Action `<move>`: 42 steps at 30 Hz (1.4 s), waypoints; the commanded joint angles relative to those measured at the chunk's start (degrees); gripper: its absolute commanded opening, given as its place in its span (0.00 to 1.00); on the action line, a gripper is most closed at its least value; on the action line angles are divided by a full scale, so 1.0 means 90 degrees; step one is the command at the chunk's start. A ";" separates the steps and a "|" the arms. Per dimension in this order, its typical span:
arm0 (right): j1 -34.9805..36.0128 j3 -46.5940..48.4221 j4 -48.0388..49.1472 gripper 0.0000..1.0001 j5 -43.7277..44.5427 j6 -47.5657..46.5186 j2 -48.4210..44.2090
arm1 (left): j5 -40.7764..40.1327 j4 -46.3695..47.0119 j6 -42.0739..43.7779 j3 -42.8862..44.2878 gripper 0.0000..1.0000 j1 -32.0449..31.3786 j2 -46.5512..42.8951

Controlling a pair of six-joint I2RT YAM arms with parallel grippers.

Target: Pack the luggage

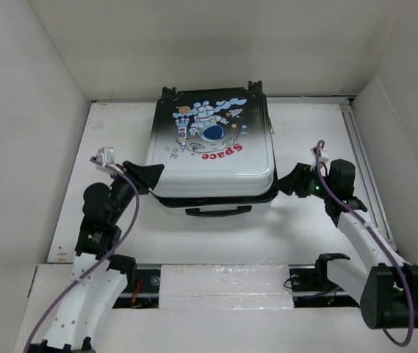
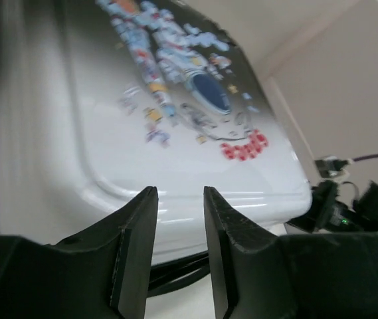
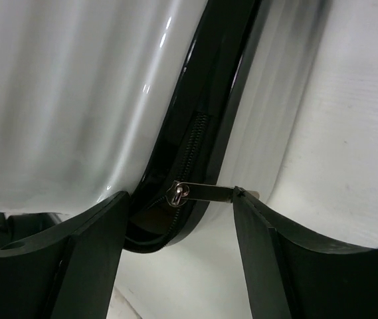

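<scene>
The luggage (image 1: 212, 147) lies flat on the table with its astronaut print and red "Space" word facing up and its lid down. It also shows in the left wrist view (image 2: 175, 100). My left gripper (image 1: 150, 176) is open and empty at its front left corner, jaws (image 2: 181, 193) a little apart just before the white shell. My right gripper (image 1: 286, 184) is open at the front right corner. In the right wrist view (image 3: 181, 193) its jaws straddle the black zipper seam. The metal zipper pull (image 3: 205, 193) sticks out sideways, its tip touching the right finger (image 3: 255, 226).
The suitcase's black carry handle (image 1: 220, 212) faces the arms. The white table (image 1: 120, 220) is boxed in by white walls at left, back and right. A rail (image 1: 359, 162) runs along the table's right side.
</scene>
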 commanded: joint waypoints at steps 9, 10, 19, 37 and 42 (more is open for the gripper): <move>-0.0010 -0.0250 0.1643 0.68 -0.0991 0.0376 0.0492 | 0.0330 0.1754 -0.0096 0.3436 0.36 -0.0027 0.3875; -0.0010 -0.0250 0.1576 0.69 -0.0991 0.0376 0.0493 | 0.0127 0.1754 -0.0096 0.3827 0.36 -0.0027 0.4178; -0.0010 -0.0133 0.2131 0.74 -0.1136 0.0455 0.1312 | -0.1667 -0.3903 0.1812 1.5942 0.45 -0.1727 1.0647; -0.0254 -0.0201 0.1850 0.58 -0.1733 0.0572 0.0972 | -0.4914 0.0202 0.0865 0.3042 0.46 -0.6336 0.3948; -0.0254 -0.0338 0.1565 0.55 -0.1801 0.0513 0.0825 | -0.4535 0.0182 -0.0318 0.1450 0.46 -0.6336 0.3712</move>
